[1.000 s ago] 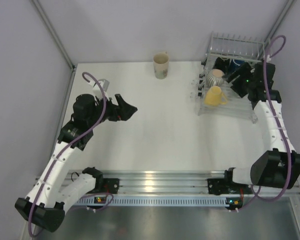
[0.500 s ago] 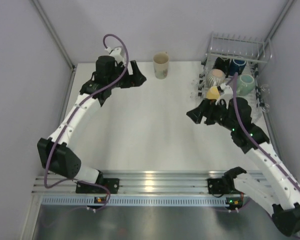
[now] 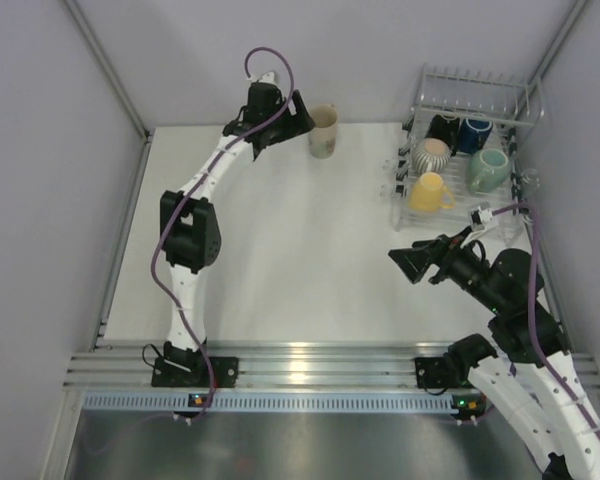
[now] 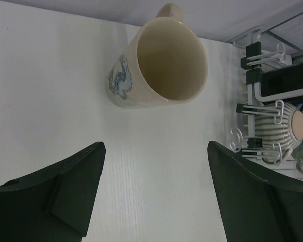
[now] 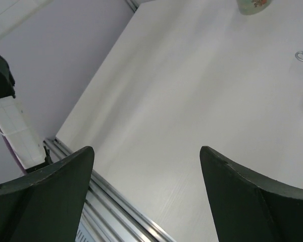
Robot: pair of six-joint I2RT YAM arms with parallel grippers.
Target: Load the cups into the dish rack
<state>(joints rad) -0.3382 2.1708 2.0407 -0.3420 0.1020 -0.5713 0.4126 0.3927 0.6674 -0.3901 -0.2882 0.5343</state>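
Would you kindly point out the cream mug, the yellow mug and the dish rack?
cream mug (image 4: 166, 55), left wrist view, inside
yellow mug (image 3: 429, 192), top view, body
dish rack (image 3: 475, 85), top view, far rail

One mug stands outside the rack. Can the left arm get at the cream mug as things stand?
Probably yes. The left gripper is open and faces the cream mug, which stands upright on the table with nothing between them.
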